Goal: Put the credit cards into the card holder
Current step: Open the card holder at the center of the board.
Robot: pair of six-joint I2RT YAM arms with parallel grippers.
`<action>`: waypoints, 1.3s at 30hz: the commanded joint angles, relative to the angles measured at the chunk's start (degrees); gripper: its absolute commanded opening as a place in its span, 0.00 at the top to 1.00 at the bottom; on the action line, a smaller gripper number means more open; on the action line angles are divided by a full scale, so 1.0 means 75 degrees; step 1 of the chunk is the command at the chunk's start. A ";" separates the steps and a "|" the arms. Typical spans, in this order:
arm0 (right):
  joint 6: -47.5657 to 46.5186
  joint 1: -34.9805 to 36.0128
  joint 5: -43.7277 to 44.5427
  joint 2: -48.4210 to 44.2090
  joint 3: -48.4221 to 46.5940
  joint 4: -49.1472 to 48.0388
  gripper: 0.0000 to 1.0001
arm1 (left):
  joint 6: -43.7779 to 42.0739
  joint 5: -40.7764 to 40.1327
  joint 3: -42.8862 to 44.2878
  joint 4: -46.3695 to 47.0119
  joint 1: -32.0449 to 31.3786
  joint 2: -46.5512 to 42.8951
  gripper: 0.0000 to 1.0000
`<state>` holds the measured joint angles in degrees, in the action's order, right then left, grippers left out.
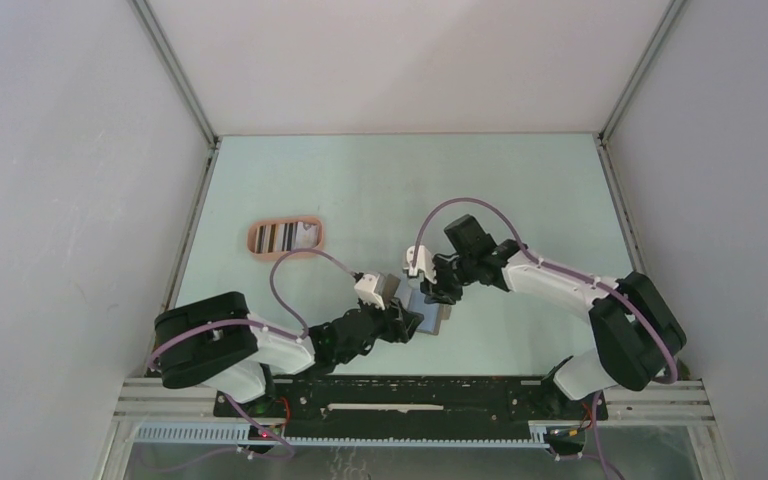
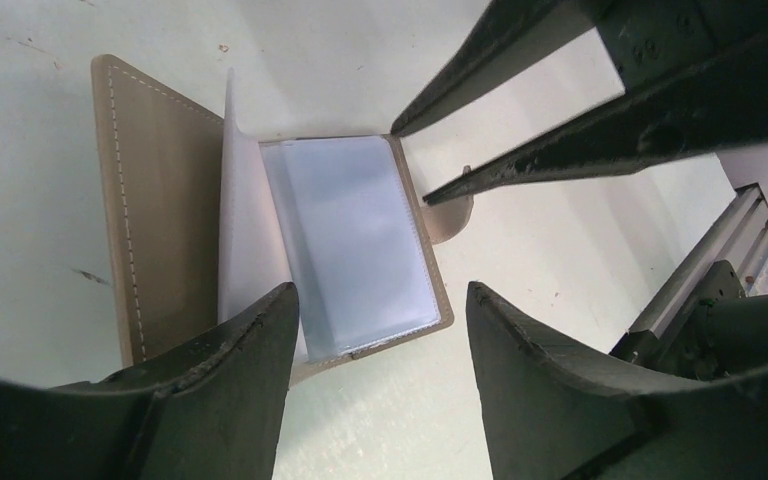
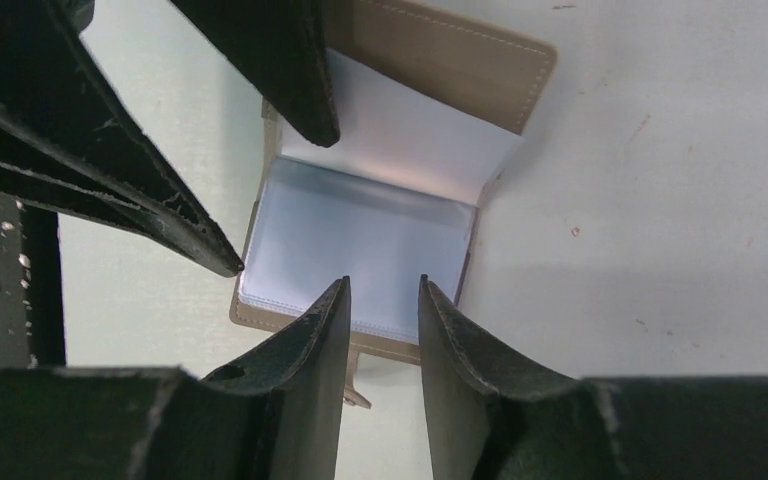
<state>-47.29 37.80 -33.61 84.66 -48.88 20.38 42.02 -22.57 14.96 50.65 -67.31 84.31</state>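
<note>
The credit cards (image 1: 282, 237) stand packed side by side inside a salmon-pink oval tray, showing only as dark and pale stripes from above; single cards cannot be told apart. The tray lies close to the left edge of the pale green worktop (image 1: 390, 180), about midway between its far and near edges. Well apart from it, near the middle of the near edge, the card holder, a tan stitched wallet (image 2: 155, 220), lies opened flat, with a clear sleeve (image 2: 350, 240) spread over its inner half and one pale leaf standing up along the fold. Both arms meet over this wallet. The left gripper (image 2: 380, 300) hangs above the wallet's edge with its fingers wide apart and nothing clamped between them. The right gripper (image 3: 383, 285) comes in from the opposite side, its fingers a narrow gap apart with the tips at the wallet's edge beside a small tab (image 2: 460, 208); whether they pinch that edge or merely rest on it cannot be told.
</note>
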 commanded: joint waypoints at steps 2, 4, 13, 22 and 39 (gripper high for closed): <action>0.1041 -0.0525 -0.0426 0.0021 -0.0788 0.0488 0.59 | -0.0122 0.0073 -0.0034 0.0266 0.0056 -0.0044 0.33; 0.1618 -0.0818 -0.0762 0.0124 -0.1123 0.0829 0.59 | -0.0141 0.0076 -0.0021 0.0266 0.0067 0.0025 0.33; 0.4476 -0.1624 -0.2634 0.1092 -0.1789 0.2015 0.59 | -0.0160 0.0002 -0.0045 0.0061 0.0139 -0.0050 0.38; 0.5651 -0.1969 -0.2666 0.1986 -0.1603 0.1812 0.59 | -0.0177 -0.0118 -0.0078 -0.0167 0.0147 -0.0319 0.39; 0.5862 -0.2302 -0.2238 0.3347 -0.2229 0.2602 0.59 | -0.0130 -0.0049 0.0035 -0.0168 0.0147 -0.0150 0.39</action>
<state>-4.64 20.78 -49.87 108.68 -63.29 38.68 41.95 -22.26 14.96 48.93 -66.57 83.33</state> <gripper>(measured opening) 0.412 0.612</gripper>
